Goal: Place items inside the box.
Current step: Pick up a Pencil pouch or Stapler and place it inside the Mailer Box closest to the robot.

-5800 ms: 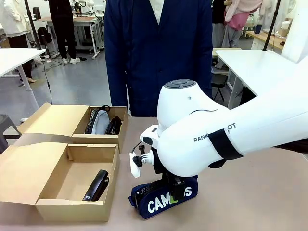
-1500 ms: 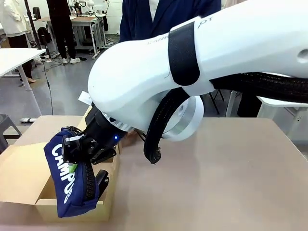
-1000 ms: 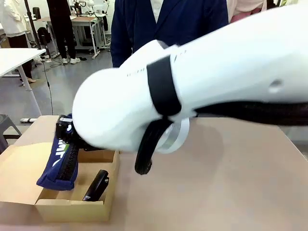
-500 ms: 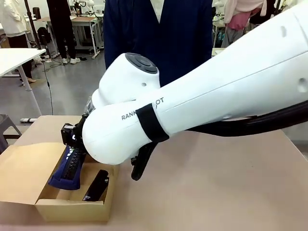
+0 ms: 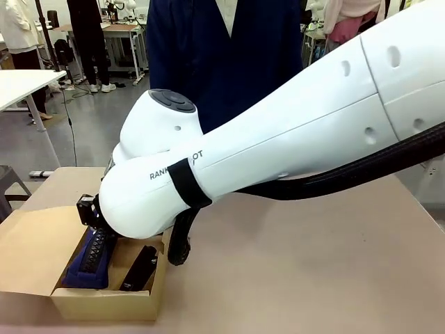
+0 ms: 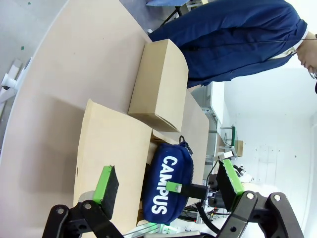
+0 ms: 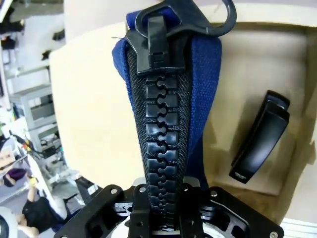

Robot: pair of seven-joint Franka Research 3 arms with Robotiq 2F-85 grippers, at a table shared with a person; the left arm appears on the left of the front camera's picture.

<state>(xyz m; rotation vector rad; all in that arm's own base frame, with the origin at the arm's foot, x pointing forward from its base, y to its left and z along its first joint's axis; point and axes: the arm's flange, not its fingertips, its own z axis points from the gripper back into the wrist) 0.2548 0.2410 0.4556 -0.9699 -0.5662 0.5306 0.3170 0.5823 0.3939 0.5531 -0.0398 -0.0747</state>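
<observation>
The navy zip pencil case hangs zip-side up in my right gripper, which is shut on it. Its lower end is down inside the box, left of the slim black stapler on the box floor. The right wrist view looks along the black zip of the case, clamped in the right gripper, with the stapler beside it. My left gripper is open with nothing in it. Beyond it, the left wrist view shows the case's white "CAMPUS" lettering.
The box's wide flap lid lies open to the left. A smaller brown cardboard box stands just behind the box. A person in a navy jacket stands at the far side. My right arm spans the table's middle.
My right arm has swung the pencil case left over the box and lowered it inside, beside the stapler. The grip has stayed shut.
</observation>
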